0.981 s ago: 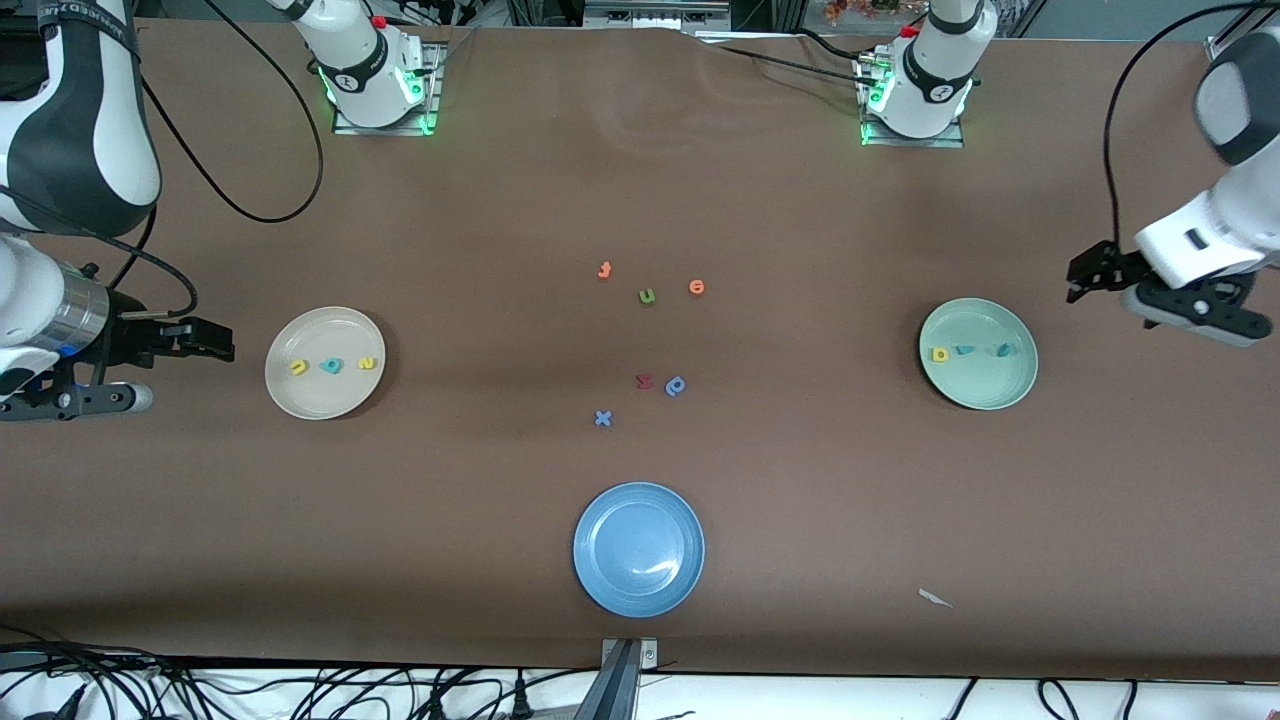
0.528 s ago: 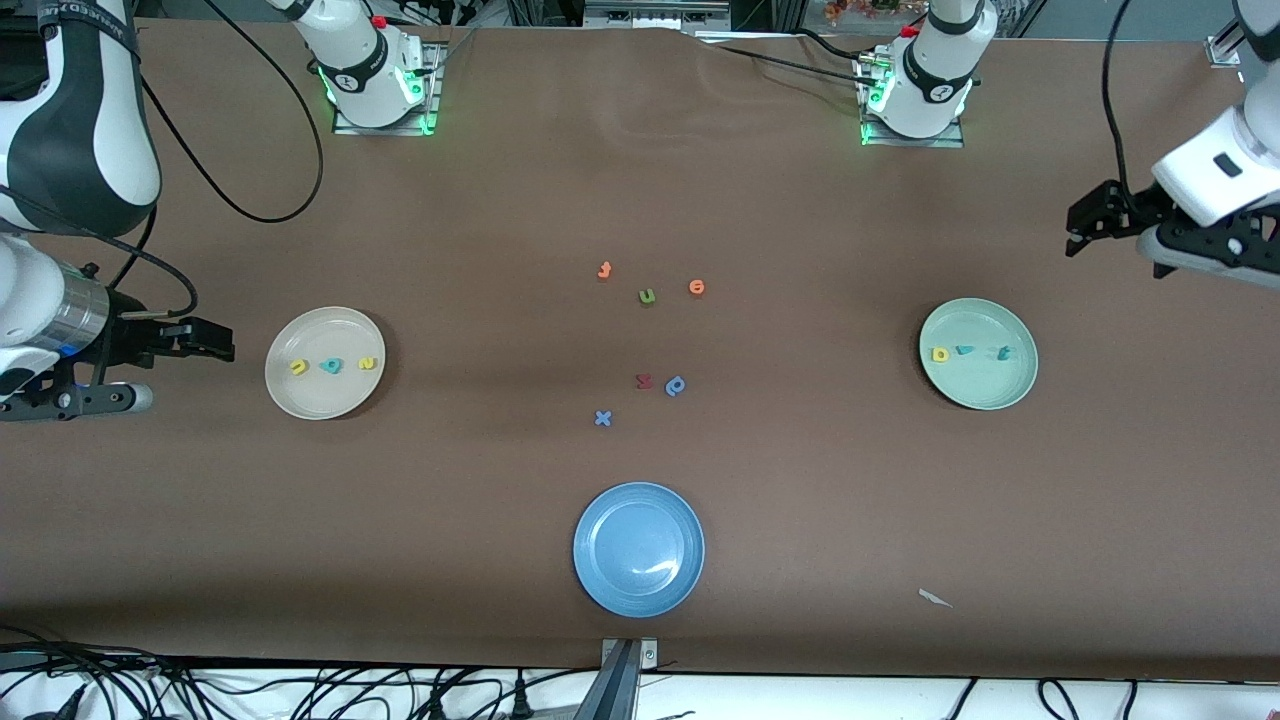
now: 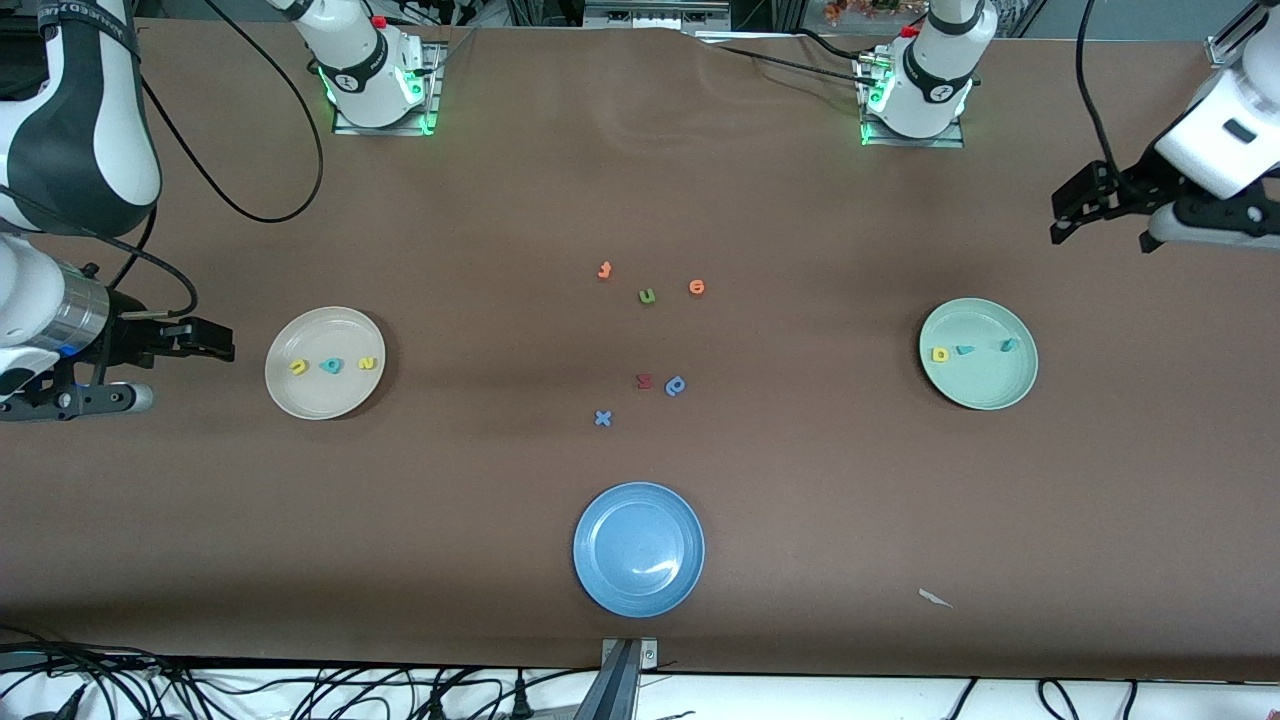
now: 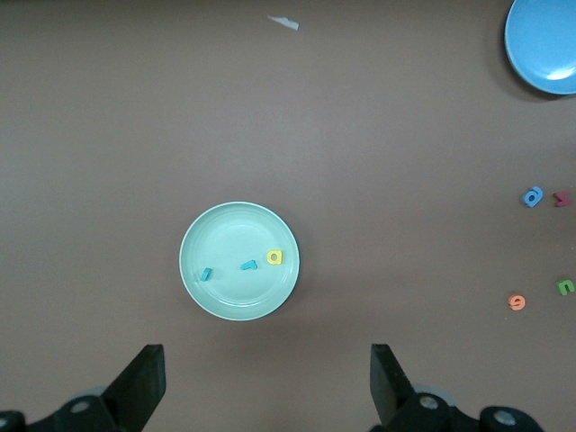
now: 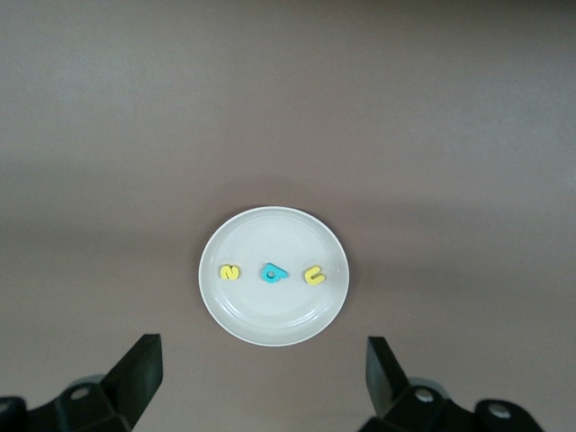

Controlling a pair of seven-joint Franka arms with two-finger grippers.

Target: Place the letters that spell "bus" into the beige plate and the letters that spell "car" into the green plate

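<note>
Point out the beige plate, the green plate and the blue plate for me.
beige plate [image 3: 325, 402], front view, bare rim nearest the camera.
green plate [image 3: 978, 393], front view, bare floor near the rim.
blue plate [image 3: 638, 549], front view, middle of its floor.

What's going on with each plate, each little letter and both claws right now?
beige plate: holds the yellow u, teal b, another yellow letter.
green plate: holds the yellow a and two teal letters.
blue plate: nothing in it.
six loose letters: lying on the table, mid-table.
left claw: open, holding nothing, up in the air at its own end of the table.
right claw: open, holding nothing, beside the beige plate.
</note>
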